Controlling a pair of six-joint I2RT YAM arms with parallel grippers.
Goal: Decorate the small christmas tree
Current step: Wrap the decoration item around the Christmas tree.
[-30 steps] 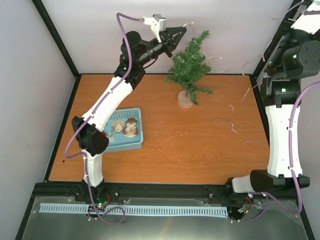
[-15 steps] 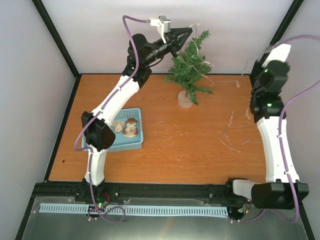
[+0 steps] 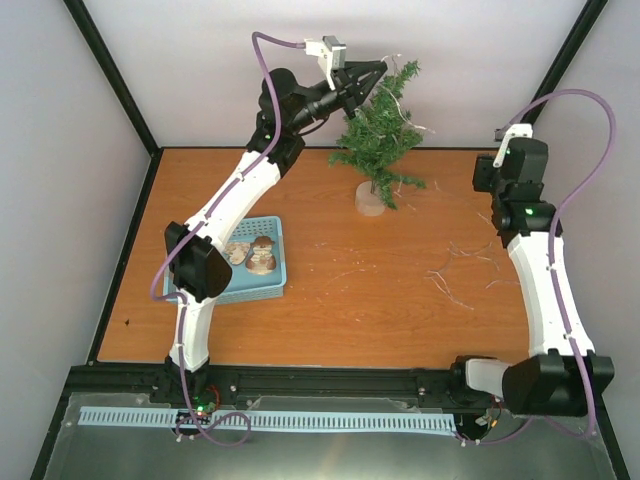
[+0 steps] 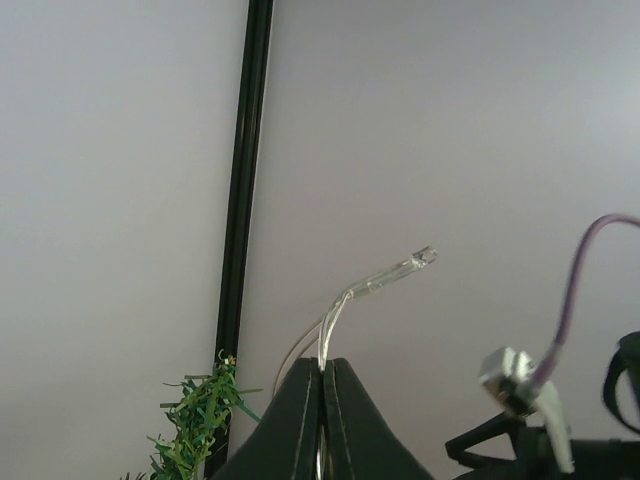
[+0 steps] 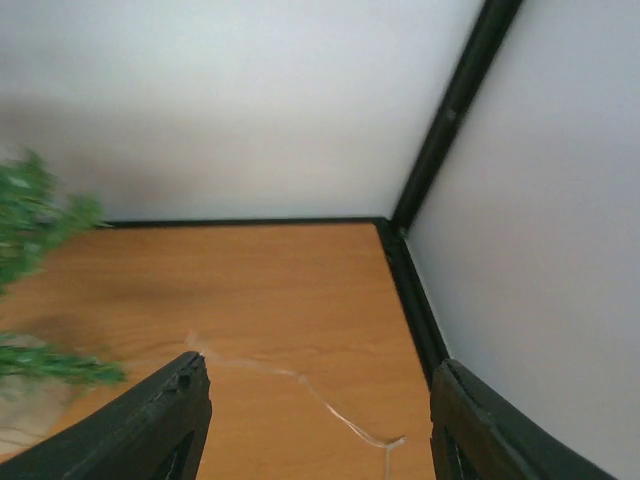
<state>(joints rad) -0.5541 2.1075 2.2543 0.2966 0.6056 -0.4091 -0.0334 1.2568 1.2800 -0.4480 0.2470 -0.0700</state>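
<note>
The small christmas tree stands on its pale round base at the back middle of the table. My left gripper is high beside the treetop, shut on a thin clear light string that sticks up past the closed tips of the left gripper; the tree's tip shows at lower left. The light string drapes over the tree's upper branches and trails loose across the table. My right gripper hovers at the back right, open and holding nothing. In its wrist view the right gripper sits above the string.
A blue basket with brown and white ornaments sits at the table's left, beside the left arm. White walls and black frame posts close in the back and right sides. The tree's branches lie left of the right gripper.
My right arm came down from high on the right to the back right of the table and its gripper opened, letting the string fall. The left gripper edged right toward the treetop.
</note>
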